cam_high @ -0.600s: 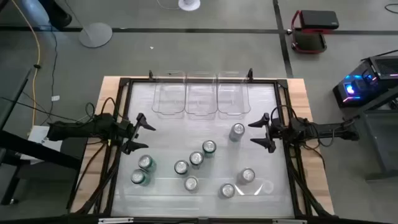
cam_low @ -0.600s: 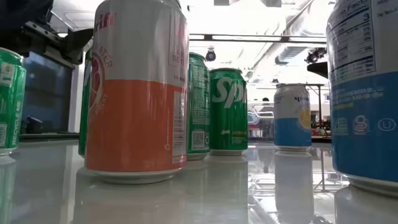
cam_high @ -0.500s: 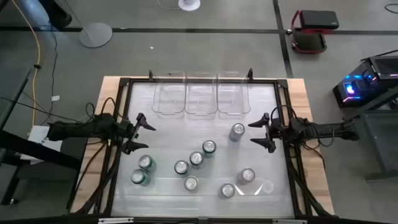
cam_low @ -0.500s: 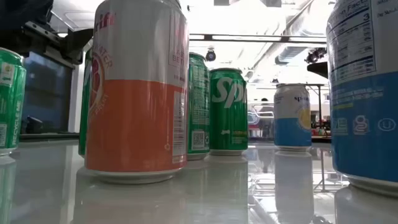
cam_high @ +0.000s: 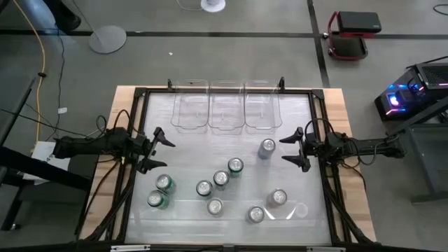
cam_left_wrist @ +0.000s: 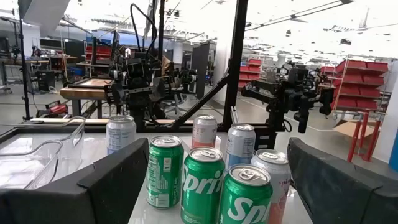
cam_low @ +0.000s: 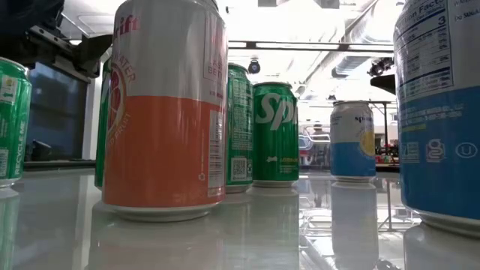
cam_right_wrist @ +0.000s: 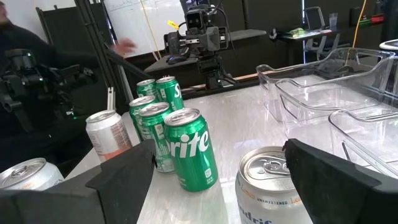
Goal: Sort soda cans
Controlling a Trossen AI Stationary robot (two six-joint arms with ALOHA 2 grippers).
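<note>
Nine soda cans stand upright on their bases on the white table top. In the high view a silver can (cam_high: 267, 148) stands nearest the bins, and a slanting row of green cans (cam_high: 220, 178) fills the middle. Two cans (cam_high: 160, 191) stand near the left, a can (cam_high: 215, 206) is toward the near edge, and two silver cans (cam_high: 267, 206) stand near right. My left gripper (cam_high: 158, 148) hovers open at the left side, facing the green cans (cam_left_wrist: 202, 180). My right gripper (cam_high: 294, 148) hovers open at the right, just right of the silver can (cam_right_wrist: 270, 183).
Three clear plastic bins (cam_high: 226, 112) sit side by side along the far edge, also seen in the right wrist view (cam_right_wrist: 339, 93). A black frame (cam_high: 140, 98) borders the table. Bare table surface (cam_high: 203, 150) lies between the bins and the cans. A person's hand (cam_right_wrist: 124, 45) shows beyond the table.
</note>
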